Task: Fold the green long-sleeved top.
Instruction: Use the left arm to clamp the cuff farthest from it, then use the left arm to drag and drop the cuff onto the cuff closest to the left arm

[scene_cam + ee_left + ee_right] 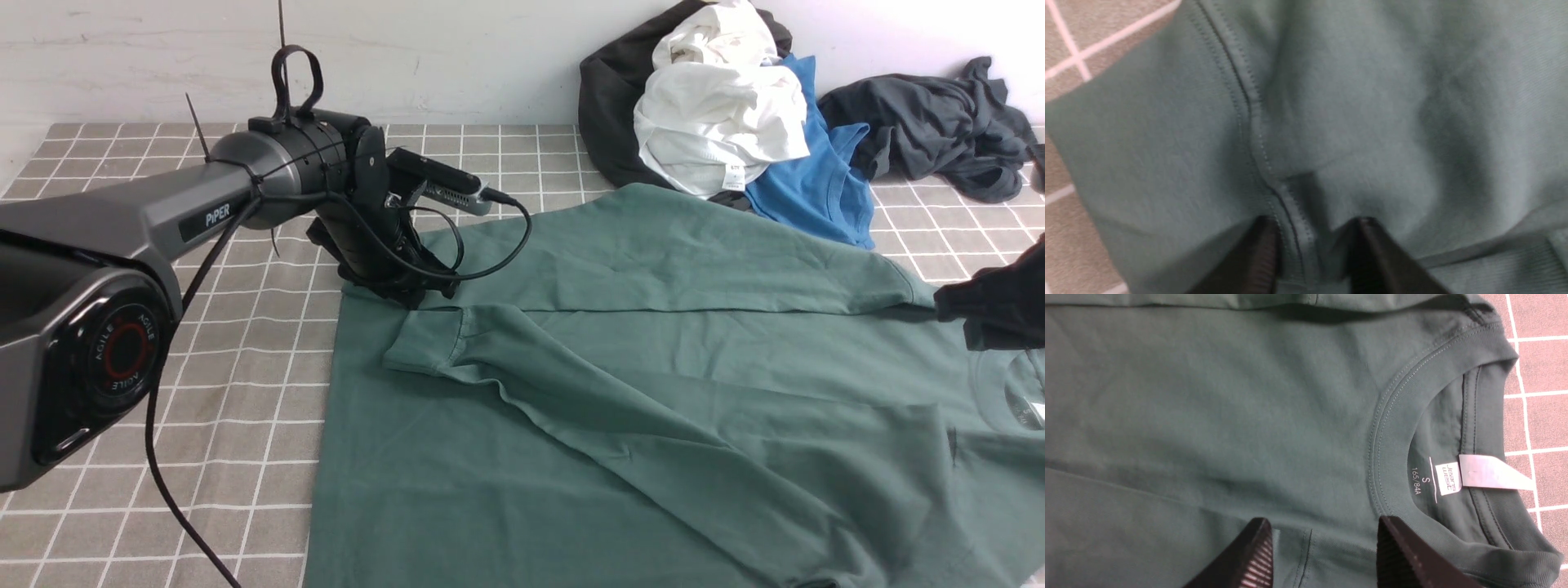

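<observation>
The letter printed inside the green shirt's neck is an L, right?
No. The letter printed inside the neck of the green shirt is an S, not an L. The right wrist view shows it, beside the white brand patch.

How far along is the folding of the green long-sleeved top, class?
Done: the near sleeve lies folded across the green top, the far one along its far edge. In hand: the left gripper straddles a stitched seam at the hem end, jaws apart; the right gripper hangs open beside the collar. Neither visibly pinches cloth. Left: the body lies spread full length, so folding hem towards collar remains.
</observation>
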Controlling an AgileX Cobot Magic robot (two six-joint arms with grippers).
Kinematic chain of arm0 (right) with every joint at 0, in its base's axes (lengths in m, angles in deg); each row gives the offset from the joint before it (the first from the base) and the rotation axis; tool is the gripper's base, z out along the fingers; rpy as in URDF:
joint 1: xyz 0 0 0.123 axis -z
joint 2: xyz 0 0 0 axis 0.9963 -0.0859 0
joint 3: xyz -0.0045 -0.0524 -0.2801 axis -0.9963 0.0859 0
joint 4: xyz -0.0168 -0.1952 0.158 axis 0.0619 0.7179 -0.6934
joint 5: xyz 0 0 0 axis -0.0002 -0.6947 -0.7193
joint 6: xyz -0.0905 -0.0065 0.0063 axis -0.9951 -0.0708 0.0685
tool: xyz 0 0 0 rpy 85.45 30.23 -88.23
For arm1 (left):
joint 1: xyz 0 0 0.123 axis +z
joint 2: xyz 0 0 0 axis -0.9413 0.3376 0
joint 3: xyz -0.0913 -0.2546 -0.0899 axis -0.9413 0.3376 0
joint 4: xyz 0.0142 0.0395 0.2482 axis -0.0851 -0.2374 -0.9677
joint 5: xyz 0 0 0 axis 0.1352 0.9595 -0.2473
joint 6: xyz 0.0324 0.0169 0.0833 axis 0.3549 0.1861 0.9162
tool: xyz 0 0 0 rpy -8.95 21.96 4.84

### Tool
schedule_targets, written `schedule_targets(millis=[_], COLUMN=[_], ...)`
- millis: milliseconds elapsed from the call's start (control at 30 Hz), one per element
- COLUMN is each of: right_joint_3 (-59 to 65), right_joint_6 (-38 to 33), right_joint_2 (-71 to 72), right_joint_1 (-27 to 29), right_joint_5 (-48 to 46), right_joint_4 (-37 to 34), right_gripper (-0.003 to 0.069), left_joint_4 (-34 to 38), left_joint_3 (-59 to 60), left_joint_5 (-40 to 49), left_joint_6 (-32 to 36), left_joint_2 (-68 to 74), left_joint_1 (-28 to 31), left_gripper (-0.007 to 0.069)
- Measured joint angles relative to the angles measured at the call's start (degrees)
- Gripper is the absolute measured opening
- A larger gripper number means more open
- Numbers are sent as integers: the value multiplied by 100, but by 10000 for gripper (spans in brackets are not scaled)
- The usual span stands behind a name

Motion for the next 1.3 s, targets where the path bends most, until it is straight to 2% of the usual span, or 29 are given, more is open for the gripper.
schedule_targets(millis=[67,167,400,533,667,900,1000,1067,1100,1233,1267,1300], right_joint_3=[0,0,0,0,0,0,0,0,0,0,0,0], right_joint_6=[0,0,0,-6,-20,-26,-164,-285,-544,-1072,-1096,-1203], right_joint_2=[0,0,0,0,66,374,529,599,740,1136,1160,1333], right_joint_1=[0,0,0,0,0,0,0,0,-12,-245,-292,-479], right_joint_5=[0,0,39,-7,-145,-171,-241,-293,-402,-652,-687,-825], right_joint_4=[0,0,0,0,-6,-115,-353,-488,-813,-1268,-1307,-1404], right_gripper=[335,335,335,335,335,335,335,335,335,335,335,335], left_joint_4=[0,0,87,269,375,835,912,919,919,925,935,940], left_joint_3=[0,14,38,114,1063,3688,4594,4785,5026,5088,5088,5077], left_joint_5=[-13,-11,375,1097,1602,760,299,182,97,126,132,248], left_joint_6=[0,19,24,2,-118,-147,-147,-147,-109,-14,-4,53], left_joint_2=[-14,-131,-926,-1574,-2583,-3942,-4049,-4049,-4049,-4055,-4066,-4119], left_joint_1=[0,0,0,0,0,-303,-558,-639,-751,-899,-905,-946], left_gripper=[74,17,13,13,13,17,60,94,163,351,361,425])
